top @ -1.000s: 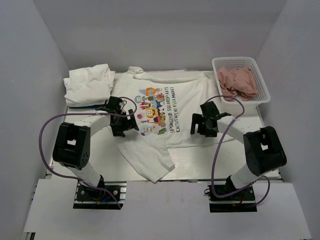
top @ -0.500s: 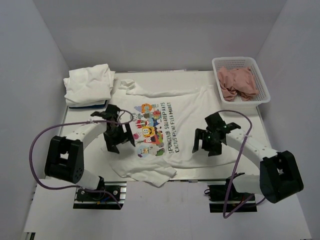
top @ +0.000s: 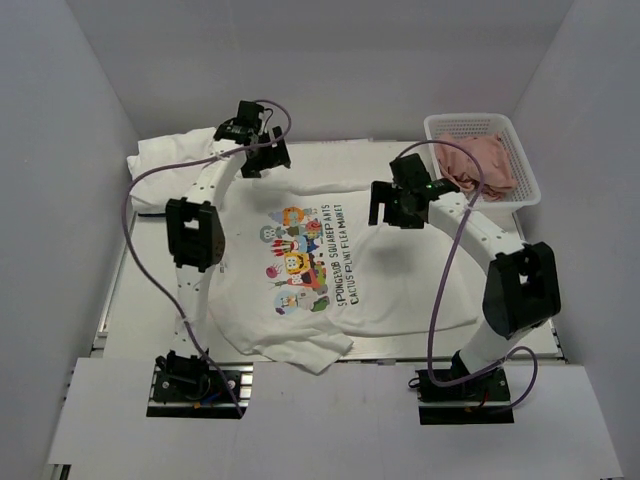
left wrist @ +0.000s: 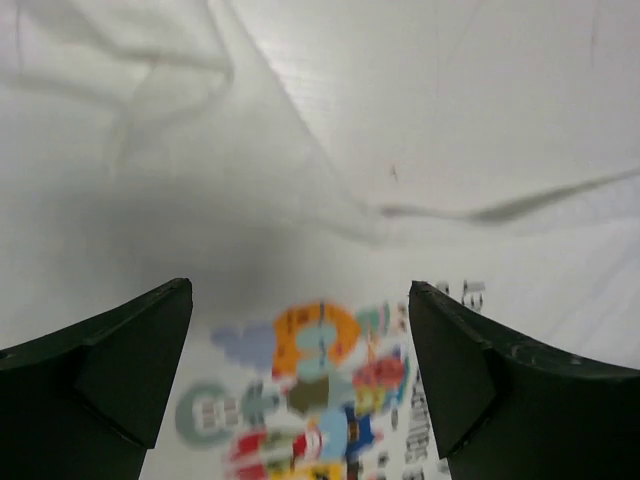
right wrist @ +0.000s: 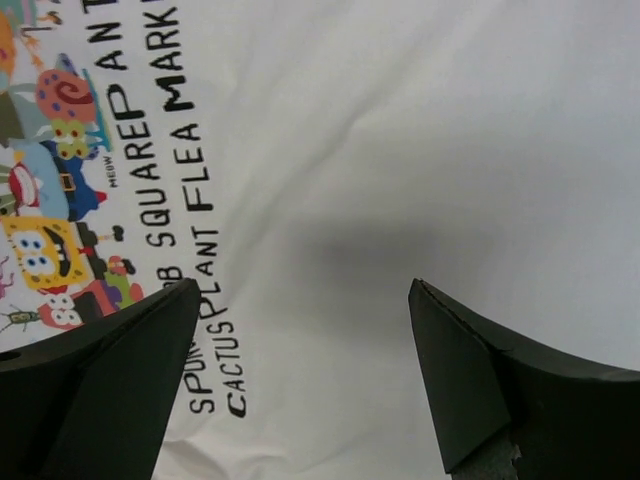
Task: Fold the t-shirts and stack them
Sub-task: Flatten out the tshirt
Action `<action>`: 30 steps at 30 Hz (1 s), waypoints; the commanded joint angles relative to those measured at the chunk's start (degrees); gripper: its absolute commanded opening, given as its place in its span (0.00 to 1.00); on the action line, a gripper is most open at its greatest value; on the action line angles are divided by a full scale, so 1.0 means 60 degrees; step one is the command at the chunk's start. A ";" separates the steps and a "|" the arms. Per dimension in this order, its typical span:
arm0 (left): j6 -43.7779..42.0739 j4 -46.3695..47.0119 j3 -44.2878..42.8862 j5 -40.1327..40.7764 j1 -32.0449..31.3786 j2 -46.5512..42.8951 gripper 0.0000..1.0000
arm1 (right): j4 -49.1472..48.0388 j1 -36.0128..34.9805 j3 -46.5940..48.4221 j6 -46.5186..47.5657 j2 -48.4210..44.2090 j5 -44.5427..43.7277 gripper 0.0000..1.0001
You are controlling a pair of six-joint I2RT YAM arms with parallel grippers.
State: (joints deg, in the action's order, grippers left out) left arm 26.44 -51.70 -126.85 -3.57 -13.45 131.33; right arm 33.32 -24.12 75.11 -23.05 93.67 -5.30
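Your left gripper holds its fingers apart, empty, over the far edge of the printed t-shirt. Your right gripper is apart too, above the plain cloth right of the lettering. The shirt lies flat on the table; a folded t-shirt sits at far left.

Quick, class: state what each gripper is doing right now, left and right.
Left gripper: open, holding nothing, over the white cotton t-shirt with the colourful cartoon print.
Right gripper: open, holding nothing, over the same t-shirt.

One printed t-shirt, one folded bundle, one basket.
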 commanded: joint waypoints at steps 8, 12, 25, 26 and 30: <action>-0.0889 0.2460 0.0061 0.0347 0.0455 0.0818 0.99 | 0.0759 0.0226 0.0841 0.0808 0.0926 -0.0625 0.90; -0.0993 0.2261 -0.0567 0.0784 0.0455 0.1473 0.99 | 0.0950 0.0285 0.1045 0.0868 0.1336 -0.0450 0.90; -0.0540 0.3868 -0.0584 -0.0195 0.0455 0.2518 0.74 | 0.1199 0.0489 0.1119 0.0955 0.1439 -0.0494 0.90; -0.0336 0.4001 -0.0467 -0.0340 0.0455 0.2400 0.56 | 0.1214 0.0504 0.1105 0.0956 0.1468 -0.0479 0.90; 0.0090 0.4237 -0.0084 -0.0635 0.0455 0.1727 0.35 | 0.1170 0.0490 0.1031 0.0839 0.1425 -0.0333 0.90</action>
State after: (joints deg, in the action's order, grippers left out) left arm 24.40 -28.60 -128.62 -4.12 -10.57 146.87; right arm 39.94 -21.50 80.16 -17.87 103.46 -7.49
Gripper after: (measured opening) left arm 0.379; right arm 0.904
